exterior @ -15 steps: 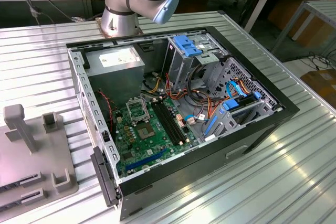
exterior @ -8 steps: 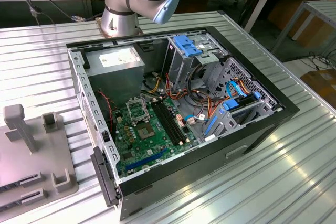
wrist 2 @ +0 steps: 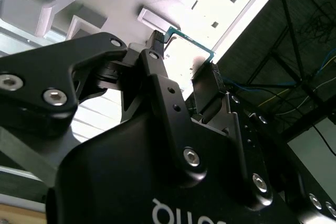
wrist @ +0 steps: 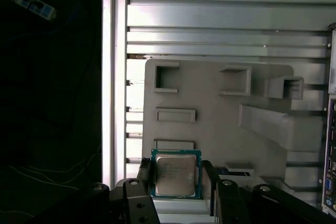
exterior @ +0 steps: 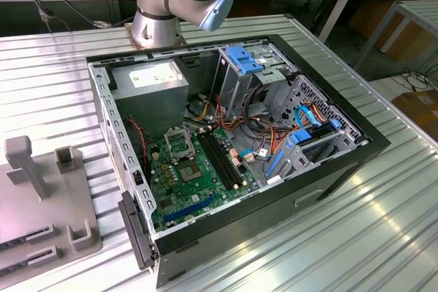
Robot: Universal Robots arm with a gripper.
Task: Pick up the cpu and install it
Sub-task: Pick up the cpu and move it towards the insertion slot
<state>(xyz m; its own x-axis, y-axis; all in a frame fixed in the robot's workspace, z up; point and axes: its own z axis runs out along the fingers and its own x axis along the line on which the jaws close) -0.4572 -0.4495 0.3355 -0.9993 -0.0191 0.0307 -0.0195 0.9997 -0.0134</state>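
Silvery-grey on top and green at the edge, the cpu (wrist: 176, 174) is clamped between the two black fingers (wrist: 209, 177) of the gripper (wrist: 177, 178) in the first wrist view. It seems lifted clear of the grey fixture tray (wrist: 210, 124) on the ribbed table (wrist: 220, 3), so the pick-up looks done. Installing is left. In the exterior view, the socket (exterior: 179, 144) on the green motherboard (exterior: 185, 193) inside the open computer case (exterior: 260, 230) stands bare, well apart from the tray.
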